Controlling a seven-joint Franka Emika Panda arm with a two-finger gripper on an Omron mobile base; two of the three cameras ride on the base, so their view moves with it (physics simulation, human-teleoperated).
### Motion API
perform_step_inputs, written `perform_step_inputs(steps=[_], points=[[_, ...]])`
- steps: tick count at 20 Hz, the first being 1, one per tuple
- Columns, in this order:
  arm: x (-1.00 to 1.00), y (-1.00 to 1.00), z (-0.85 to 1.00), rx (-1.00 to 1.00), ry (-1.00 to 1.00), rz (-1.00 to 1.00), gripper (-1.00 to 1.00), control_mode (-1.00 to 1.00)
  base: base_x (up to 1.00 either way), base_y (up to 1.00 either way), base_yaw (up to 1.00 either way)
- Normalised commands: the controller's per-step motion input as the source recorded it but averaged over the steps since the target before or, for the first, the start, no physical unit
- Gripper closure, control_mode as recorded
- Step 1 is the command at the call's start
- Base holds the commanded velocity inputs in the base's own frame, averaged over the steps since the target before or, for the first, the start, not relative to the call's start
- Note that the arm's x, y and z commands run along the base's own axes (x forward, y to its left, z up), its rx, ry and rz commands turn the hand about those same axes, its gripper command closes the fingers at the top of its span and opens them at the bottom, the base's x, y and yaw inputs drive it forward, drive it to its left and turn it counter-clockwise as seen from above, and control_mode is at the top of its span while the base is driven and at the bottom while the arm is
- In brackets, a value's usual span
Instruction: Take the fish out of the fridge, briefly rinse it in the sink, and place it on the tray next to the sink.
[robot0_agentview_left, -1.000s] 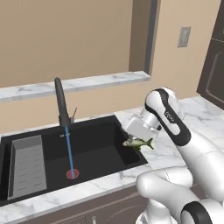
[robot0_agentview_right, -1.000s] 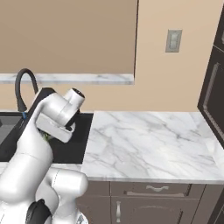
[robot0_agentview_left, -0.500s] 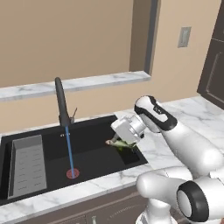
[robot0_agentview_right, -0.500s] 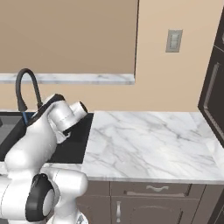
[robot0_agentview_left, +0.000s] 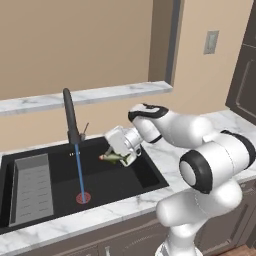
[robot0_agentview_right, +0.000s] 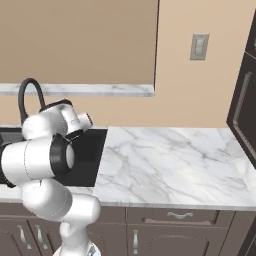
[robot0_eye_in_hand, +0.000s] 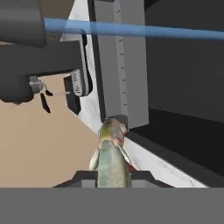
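- The arm is swinging the fish (robot0_agentview_left: 114, 158) leftward over the sink (robot0_agentview_left: 145, 172); a second ago it was hanging near the basin's right edge, and now it is out over the middle, closing in on the running water (robot0_agentview_left: 79, 170).
- The gripper (robot0_agentview_left: 121, 153) is staying clamped on the fish, jaws pinched tight around its body, with the head poking out ahead toward the stream.
- In the hand view the fish (robot0_eye_in_hand: 112, 155) is pointing straight at the blue stream (robot0_eye_in_hand: 131, 29), which is crossing the top of the picture; the two are near but not touching yet.
- To me that means the rinse is about to start rather than already happening: fish is out of the fridge, and wetting it comes next.
- The faucet (robot0_agentview_left: 71, 116) is pouring onto the drain (robot0_agentview_left: 83, 197) at the basin floor.
- Inside the sink, the grey ribbed rack (robot0_agentview_left: 32, 194) is lying along the left side, nothing resting on it.
- From the right base view, the marble counter (robot0_agentview_right: 170, 165) beside the sink is spreading away to the right.
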Motion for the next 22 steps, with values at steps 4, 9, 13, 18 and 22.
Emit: perform_step_inputs(steps=[4,9,13,18,22], points=[[0.63,0.49,-0.13,-0.03,0.05,0.0,1.0,-1.0,0.0,0.0,0.0],[0.48,0.49,-0.22,-0.01,0.05,0.01,1.0,-1.0,0.0,0.0,0.0],[0.29,0.54,-0.41,-0.03,0.1,0.03,1.0,-1.0,0.0,0.0,0.0],[0.32,0.37,-0.45,0.0,0.07,0.02,1.0,-1.0,0.0,0.0,0.0],[0.34,0.1,-0.29,0.0,0.01,0.0,1.0,-1.0,0.0,0.0,0.0]])
